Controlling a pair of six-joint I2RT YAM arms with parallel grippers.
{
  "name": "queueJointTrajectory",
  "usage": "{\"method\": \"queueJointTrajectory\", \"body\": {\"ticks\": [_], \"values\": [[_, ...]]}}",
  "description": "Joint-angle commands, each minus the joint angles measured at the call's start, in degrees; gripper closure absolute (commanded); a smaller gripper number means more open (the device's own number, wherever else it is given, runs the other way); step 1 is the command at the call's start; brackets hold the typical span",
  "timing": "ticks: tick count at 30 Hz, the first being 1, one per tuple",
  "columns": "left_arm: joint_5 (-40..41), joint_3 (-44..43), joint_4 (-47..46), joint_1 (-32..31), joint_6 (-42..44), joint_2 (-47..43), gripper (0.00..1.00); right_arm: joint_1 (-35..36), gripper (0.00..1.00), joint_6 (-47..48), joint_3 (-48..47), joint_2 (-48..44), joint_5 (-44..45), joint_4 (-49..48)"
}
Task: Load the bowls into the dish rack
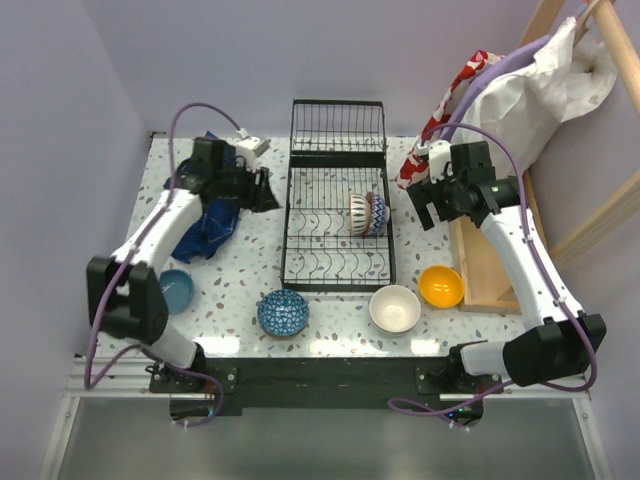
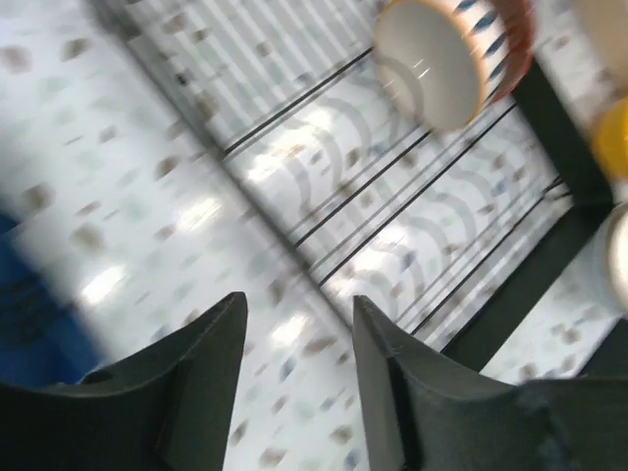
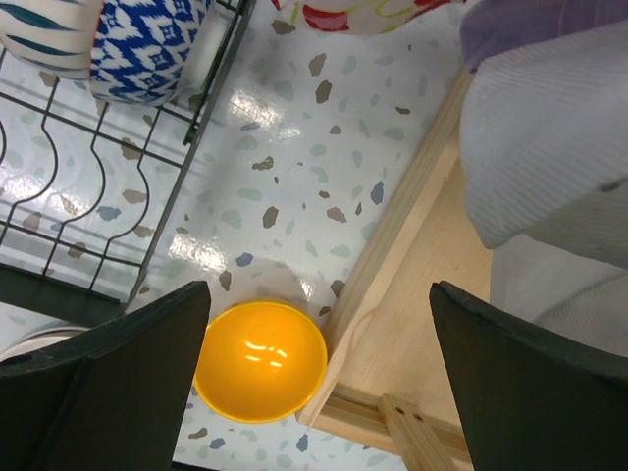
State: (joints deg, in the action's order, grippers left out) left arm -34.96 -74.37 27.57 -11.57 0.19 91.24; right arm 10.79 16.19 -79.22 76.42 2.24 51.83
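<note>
The black wire dish rack [image 1: 338,255] stands mid-table. A striped bowl [image 1: 360,213] and a blue-patterned bowl [image 1: 377,216] rest on edge in it, also seen in the right wrist view as the striped bowl [image 3: 44,29] and the patterned bowl [image 3: 147,49]. In front of the rack lie a dark blue bowl [image 1: 283,312], a white bowl [image 1: 395,308] and a yellow bowl [image 1: 441,286]. A light blue bowl [image 1: 176,290] sits at the left. My left gripper [image 1: 266,190] [image 2: 294,324] hovers open and holding nothing, left of the rack [image 2: 392,216]. My right gripper [image 1: 425,208] [image 3: 319,304] hangs wide open above the yellow bowl [image 3: 260,360].
A wooden tray [image 1: 485,270] [image 3: 412,294] lies right of the yellow bowl, touching it. A blue cloth [image 1: 210,225] is crumpled at the left under my left arm. A red-and-white cloth [image 1: 455,100] and a white bag [image 1: 530,100] hang at the back right.
</note>
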Motion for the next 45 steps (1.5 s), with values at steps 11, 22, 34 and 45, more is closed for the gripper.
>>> {"method": "queueJointTrajectory", "body": {"ticks": [11,22,34,45], "values": [[40.05,23.11,34.83,9.19,37.87,-30.51,0.56,-0.24,0.03,1.57,-4.36,6.98,-9.44,-10.0],[43.4,26.56,27.28,11.13,36.29,-22.61,0.6,-0.15,0.05,0.69,-5.59,6.55,-13.75,-8.16],[38.57,24.01,27.71,11.31,33.39,-13.73,0.6,-0.15,0.05,0.16,-6.47,4.35,-14.72,-7.45],[39.18,27.43,23.41,11.31,31.46,-11.26,0.61,-0.15,0.05,-0.28,-6.03,4.35,-14.37,-7.45]]}}
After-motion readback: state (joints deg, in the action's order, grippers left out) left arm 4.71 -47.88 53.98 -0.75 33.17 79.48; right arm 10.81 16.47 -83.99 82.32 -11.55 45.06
